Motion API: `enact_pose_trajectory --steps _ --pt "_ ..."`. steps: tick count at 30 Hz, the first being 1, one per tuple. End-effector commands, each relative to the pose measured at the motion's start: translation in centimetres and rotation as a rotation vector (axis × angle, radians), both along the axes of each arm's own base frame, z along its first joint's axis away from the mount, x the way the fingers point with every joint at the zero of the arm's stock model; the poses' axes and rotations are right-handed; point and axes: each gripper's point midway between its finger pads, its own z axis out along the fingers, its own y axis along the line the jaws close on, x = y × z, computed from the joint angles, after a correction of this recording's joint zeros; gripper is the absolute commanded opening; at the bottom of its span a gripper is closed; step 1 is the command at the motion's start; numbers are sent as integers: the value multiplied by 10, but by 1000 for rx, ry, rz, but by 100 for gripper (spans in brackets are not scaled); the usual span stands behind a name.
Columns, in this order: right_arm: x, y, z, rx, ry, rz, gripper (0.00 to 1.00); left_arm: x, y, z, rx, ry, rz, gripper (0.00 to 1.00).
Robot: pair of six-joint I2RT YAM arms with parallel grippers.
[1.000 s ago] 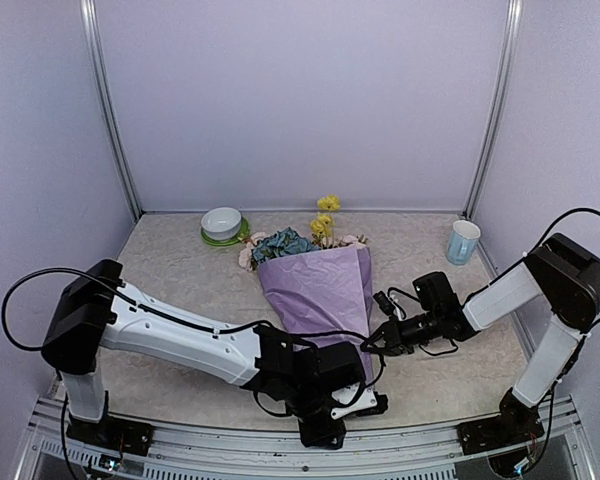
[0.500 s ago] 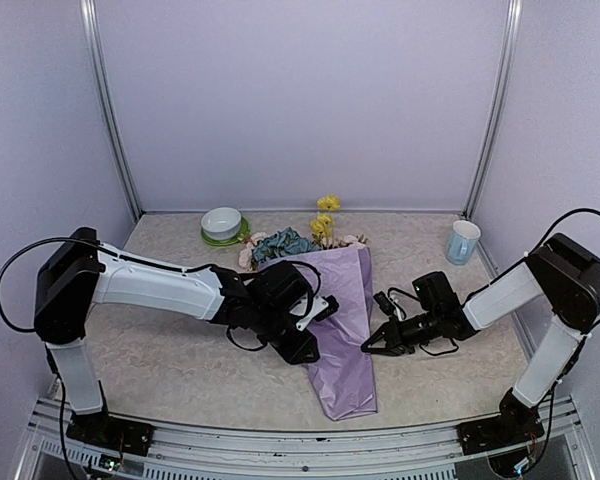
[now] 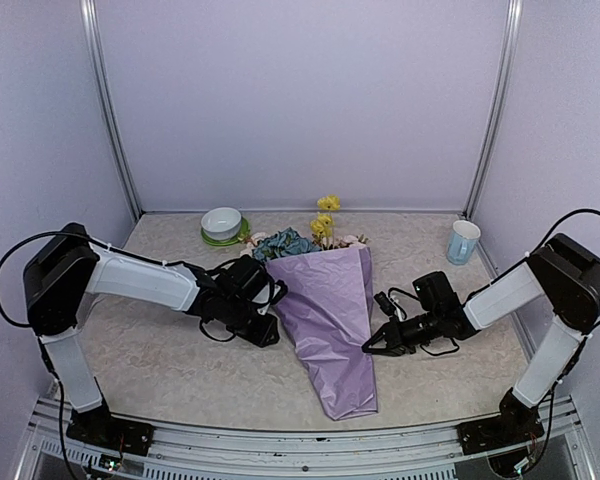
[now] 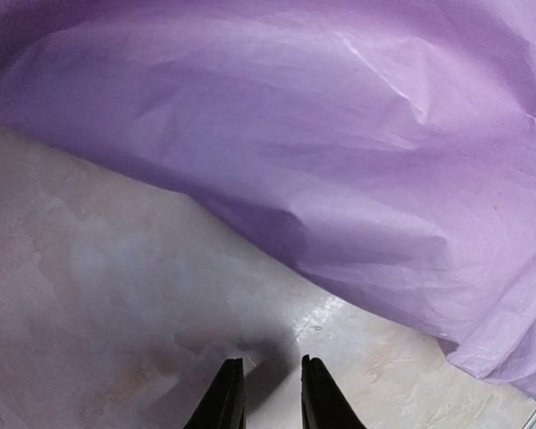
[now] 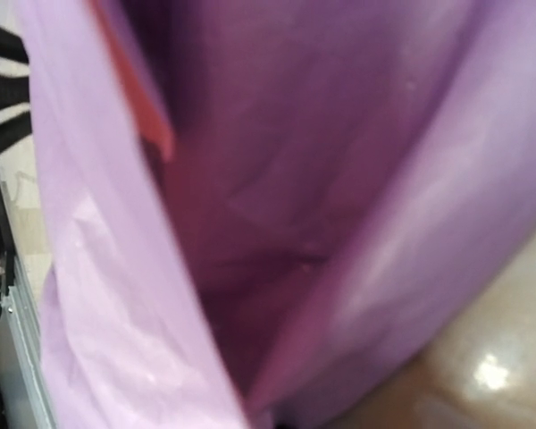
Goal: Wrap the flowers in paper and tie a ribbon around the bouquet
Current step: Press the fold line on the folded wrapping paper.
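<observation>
From above: the bouquet (image 3: 325,290) lies on the beige table (image 3: 160,350) between the two arms. Its wide end points to the far side and its narrow tip to the near edge. The flowers (image 3: 285,243), a blue head, yellow blooms and pale pink blossoms, show out of the far end of the lilac paper (image 3: 335,340). The left gripper (image 3: 267,333) sits low just beside the cone's left edge. The right gripper (image 3: 370,347) meets the cone's right edge about halfway along. A white bowl (image 3: 222,220) on a green plate (image 3: 208,239) stands just left of the flowers. A pale blue cup (image 3: 463,240) stands at the far right, well apart from the bouquet.

Left wrist: the left gripper (image 4: 270,393) points at bare table (image 4: 89,268), its two dark fingers (image 4: 225,398) a narrow gap apart with nothing between them. The crinkled paper (image 4: 339,161) fills the upper part of the view, its lower edge just ahead of the fingertips and not touching them.

Right wrist: the paper (image 5: 384,179) crowds the lens, blurred, its folds running together toward the bottom centre. Glossy table (image 5: 491,357) shows at the lower right. The right gripper's fingers are hidden here. Its jaws are fully closed, but whether a fold of paper is pinched between them cannot be told.
</observation>
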Motion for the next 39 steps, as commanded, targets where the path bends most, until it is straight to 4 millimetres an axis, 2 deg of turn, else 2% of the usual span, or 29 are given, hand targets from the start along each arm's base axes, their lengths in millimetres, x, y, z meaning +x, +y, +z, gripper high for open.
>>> enact_pose_trajectory --steps 1,2,3,6,9,12,14,17,19,23,27,29,31,34,36,37,39 --pt "1 1 4 -11 -18 3 0 -40 -56 56 -107 -150 -224 25" --pt "2 1 4 -11 -17 3 0 -55 -73 63 -123 -163 -294 26" --pt "2 1 4 -12 -18 3 0 -70 -85 60 -130 -132 -346 26" --pt "2 2 4 -10 -17 3 0 -84 -96 28 -83 -30 -376 24" --pt "1 0 5 -11 -18 2 0 -88 -91 0 -1 22 -374 22" --pt "2 0 6 -18 -25 0 0 -88 -87 1 21 33 -374 22" --pt "3 0 7 -17 -28 1 0 -92 -73 -13 88 88 -369 22" --pt "4 1 7 -16 -29 1 0 -108 -52 -46 186 210 -378 21" --pt "4 1 8 -19 -31 0 0 -120 -42 -53 217 249 -391 20" --pt "3 -3 7 -37 -35 -7 0 -131 -20 -39 206 256 -361 20" --pt "3 -2 5 -38 -29 -3 0 -116 8 -37 233 242 -261 20" --pt "3 -2 5 -40 -28 -3 0 -102 11 -30 212 216 -220 20" --pt "2 -3 4 -43 -26 -2 0 -85 0 -13 161 158 -213 20" --pt "2 -3 5 -42 -28 -3 0 -62 -40 26 31 44 -252 22" --pt "1 -3 4 -45 -23 -2 0 -47 -63 45 -35 -13 -280 23" --pt "1 -3 3 -45 -21 -1 0 -39 -71 49 -49 -34 -286 23" --pt "1 -4 3 -44 -20 -2 0 -26 -80 44 -48 -38 -291 23"
